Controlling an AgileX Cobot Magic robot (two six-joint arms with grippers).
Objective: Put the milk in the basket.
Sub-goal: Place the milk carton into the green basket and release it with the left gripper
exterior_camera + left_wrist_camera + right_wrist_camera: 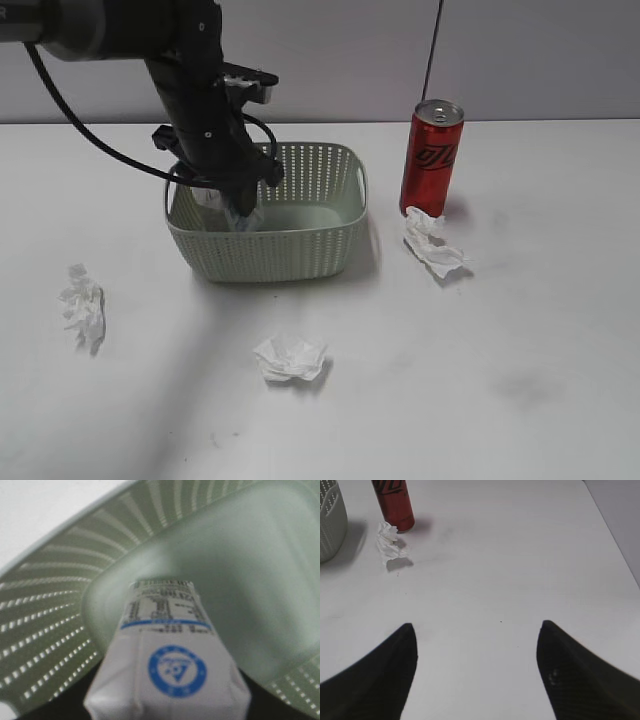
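Note:
The sage-green basket (300,245) stands at the table's centre left. My left gripper (238,205) reaches down into its left half and is shut on the milk (243,218), a white carton with a blue round logo. In the left wrist view the milk (167,655) fills the lower middle and points down at the basket's floor (260,580), close above it. The left fingers themselves are hidden behind the carton. My right gripper (476,630) is open and empty above bare table, to the right of the basket; it does not show in the exterior view.
A red can (431,158) stands right of the basket, with a crumpled tissue (432,243) in front of it. Two more tissues (290,358) lie at the left (82,305) and in front of the basket. The can (394,502) and tissue (389,544) show in the right wrist view.

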